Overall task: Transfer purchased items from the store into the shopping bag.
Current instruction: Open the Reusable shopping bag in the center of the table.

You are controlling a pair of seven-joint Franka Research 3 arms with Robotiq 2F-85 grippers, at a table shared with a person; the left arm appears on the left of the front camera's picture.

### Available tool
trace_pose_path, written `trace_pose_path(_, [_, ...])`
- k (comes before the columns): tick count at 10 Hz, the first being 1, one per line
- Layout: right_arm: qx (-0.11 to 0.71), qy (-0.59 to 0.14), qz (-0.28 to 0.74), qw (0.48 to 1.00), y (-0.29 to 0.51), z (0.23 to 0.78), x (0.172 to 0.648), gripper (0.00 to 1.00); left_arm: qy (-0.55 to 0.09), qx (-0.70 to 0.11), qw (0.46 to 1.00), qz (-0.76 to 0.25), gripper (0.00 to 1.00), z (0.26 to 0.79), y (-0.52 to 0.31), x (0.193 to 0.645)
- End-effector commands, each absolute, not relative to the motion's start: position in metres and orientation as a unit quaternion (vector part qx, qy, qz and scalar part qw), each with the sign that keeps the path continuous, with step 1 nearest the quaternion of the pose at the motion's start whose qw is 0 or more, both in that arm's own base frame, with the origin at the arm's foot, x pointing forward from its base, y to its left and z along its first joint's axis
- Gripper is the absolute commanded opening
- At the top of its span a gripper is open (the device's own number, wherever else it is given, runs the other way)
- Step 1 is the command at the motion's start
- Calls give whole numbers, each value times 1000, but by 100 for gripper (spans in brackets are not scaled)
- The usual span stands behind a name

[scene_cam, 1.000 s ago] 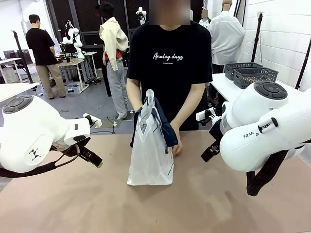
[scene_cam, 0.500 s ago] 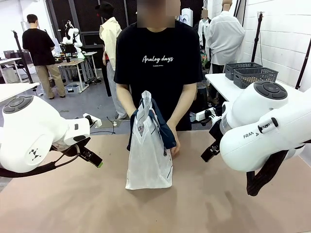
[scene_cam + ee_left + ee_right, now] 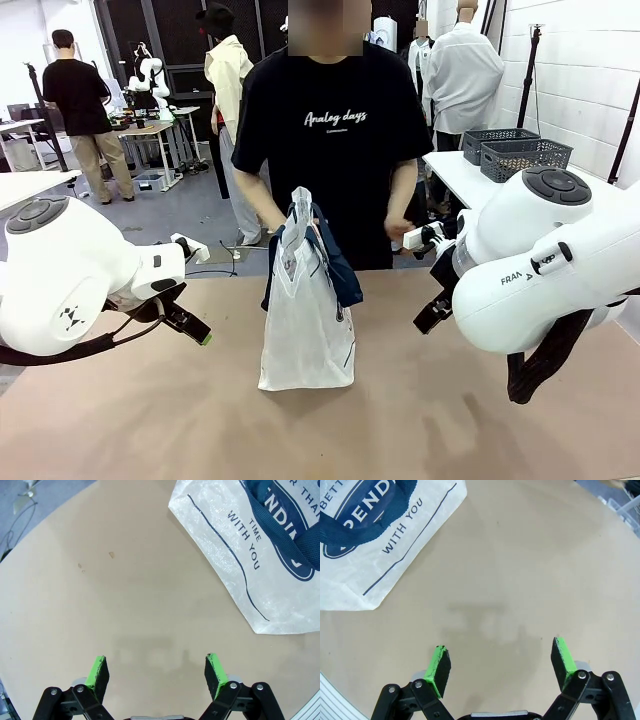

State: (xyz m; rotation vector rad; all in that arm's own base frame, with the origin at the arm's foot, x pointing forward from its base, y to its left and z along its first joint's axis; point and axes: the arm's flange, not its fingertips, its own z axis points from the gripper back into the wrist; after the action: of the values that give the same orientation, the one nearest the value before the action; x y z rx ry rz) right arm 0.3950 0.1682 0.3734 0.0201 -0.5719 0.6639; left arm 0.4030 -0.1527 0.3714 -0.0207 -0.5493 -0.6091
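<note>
Front view centre: limp shopping bag (image 3: 305, 330) could tip on the table (image 3: 150, 420) if bumped; my left fingers (image 3: 97, 672) and right fingers (image 3: 440, 665) spread wide, empty.

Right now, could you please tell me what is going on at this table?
A person at the far side has a hand at the top of the shopping bag, which stands upright in the middle of the table. The left gripper and the right gripper are both open and empty, hovering over bare tabletop on either side of the bag.
</note>
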Motion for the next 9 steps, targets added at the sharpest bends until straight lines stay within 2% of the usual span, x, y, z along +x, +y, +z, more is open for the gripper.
trace_pose_path(1, [10,-277,321,906,168,373,395,100,-267,-10,917,-295,100,371,-151,404])
trace_pose_path(7, [10,-277,321,905,168,373,395,100,-267,-10,917,-296,100,371,-153,403])
trace_pose_path(8, [89,-274,329,899,162,373,403,100,-279,-8,909,-308,100,373,-149,398])
trace_pose_path(9, [126,-274,349,887,174,386,405,100,-286,11,903,-319,100,382,-149,386])
